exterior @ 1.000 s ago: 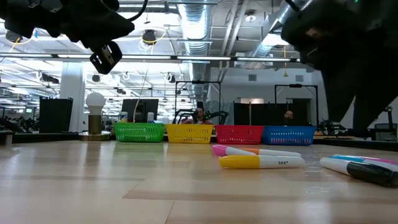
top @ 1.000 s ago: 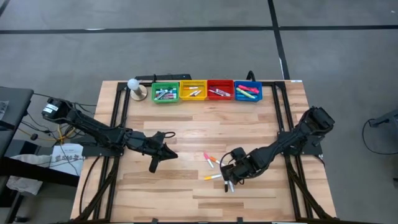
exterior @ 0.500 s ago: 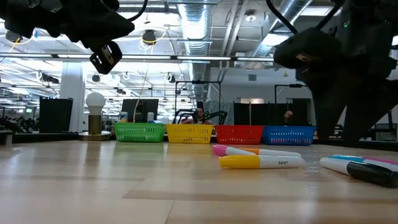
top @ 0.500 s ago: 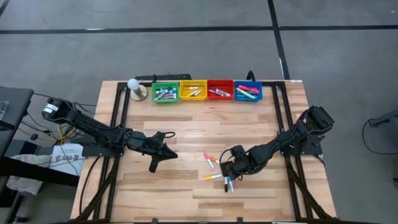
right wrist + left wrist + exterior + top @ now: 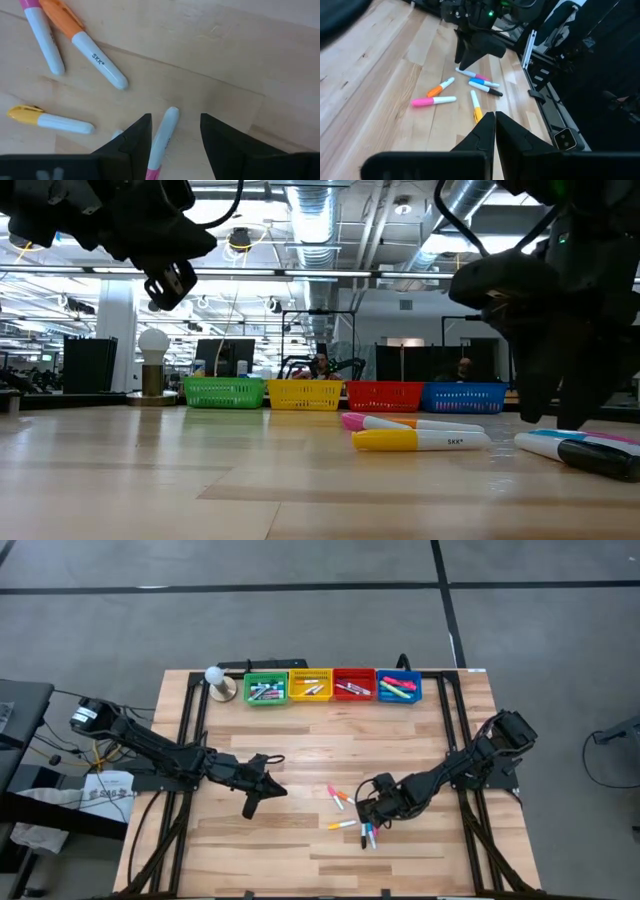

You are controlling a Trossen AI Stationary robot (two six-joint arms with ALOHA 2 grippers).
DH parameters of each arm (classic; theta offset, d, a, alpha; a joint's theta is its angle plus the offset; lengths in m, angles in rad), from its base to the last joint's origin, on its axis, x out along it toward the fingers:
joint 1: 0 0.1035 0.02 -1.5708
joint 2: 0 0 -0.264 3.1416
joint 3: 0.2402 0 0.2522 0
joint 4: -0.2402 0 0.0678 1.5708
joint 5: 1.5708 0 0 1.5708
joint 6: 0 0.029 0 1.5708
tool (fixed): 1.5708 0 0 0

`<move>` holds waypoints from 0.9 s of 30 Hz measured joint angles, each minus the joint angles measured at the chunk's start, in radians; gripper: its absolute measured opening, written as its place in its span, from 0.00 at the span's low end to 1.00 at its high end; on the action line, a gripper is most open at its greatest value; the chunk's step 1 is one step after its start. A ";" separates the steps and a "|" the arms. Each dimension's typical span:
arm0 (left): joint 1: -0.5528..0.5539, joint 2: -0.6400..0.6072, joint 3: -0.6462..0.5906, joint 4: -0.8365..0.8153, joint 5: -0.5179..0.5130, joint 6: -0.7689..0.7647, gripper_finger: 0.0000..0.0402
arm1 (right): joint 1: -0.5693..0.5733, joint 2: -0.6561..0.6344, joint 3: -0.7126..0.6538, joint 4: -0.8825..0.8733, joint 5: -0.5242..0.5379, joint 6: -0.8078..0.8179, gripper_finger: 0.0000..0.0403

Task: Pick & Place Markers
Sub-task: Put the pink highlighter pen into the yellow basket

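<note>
- Two arms reach over the wooden table (image 5: 300, 755) in the high view. The left gripper (image 5: 250, 806) hangs over the table's left half, well apart from the loose markers. The right gripper (image 5: 368, 825) sits directly over a small cluster of them.
- Four bins stand in a row along the far edge: green bin (image 5: 265, 689), yellow bin (image 5: 310, 686), red bin (image 5: 353, 686), blue bin (image 5: 399, 687), each with markers inside, too small to count. One lamp (image 5: 214, 678) stands left of the green bin.
- Six or so loose markers lie right of the table's centre: a pink and orange pair (image 5: 337, 796), a yellow marker (image 5: 343, 825), and several by the right gripper that cannot be counted here.
- Low view: the four bins line up far back. The yellow marker (image 5: 420, 440) lies in front of the pink marker (image 5: 385, 423); three more lie at the right edge, one light blue (image 5: 545, 444), one pink, one black-capped (image 5: 600, 459).
- Left wrist view: six markers show on the wood: pink (image 5: 433, 101), orange marker (image 5: 440, 87), yellow (image 5: 476, 106), and three grouped below the right arm. The left gripper's (image 5: 495, 116) fingers are pressed together on nothing.
- Right wrist view: five markers show. The right gripper's (image 5: 172, 131) fingers stand apart on either side of a white pink-capped marker (image 5: 163, 137), not visibly touching it.
</note>
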 joint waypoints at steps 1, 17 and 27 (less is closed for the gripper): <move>0.000 0.000 0.000 0.003 0.000 0.000 0.03 | -0.001 0.000 0.000 0.001 0.000 0.000 0.40; 0.000 0.000 0.000 0.014 0.000 0.000 0.03 | -0.006 0.070 0.007 0.023 -0.031 -0.004 0.37; 0.000 -0.001 0.000 0.023 0.000 -0.004 0.03 | 0.000 0.083 0.012 -0.016 -0.035 0.008 0.34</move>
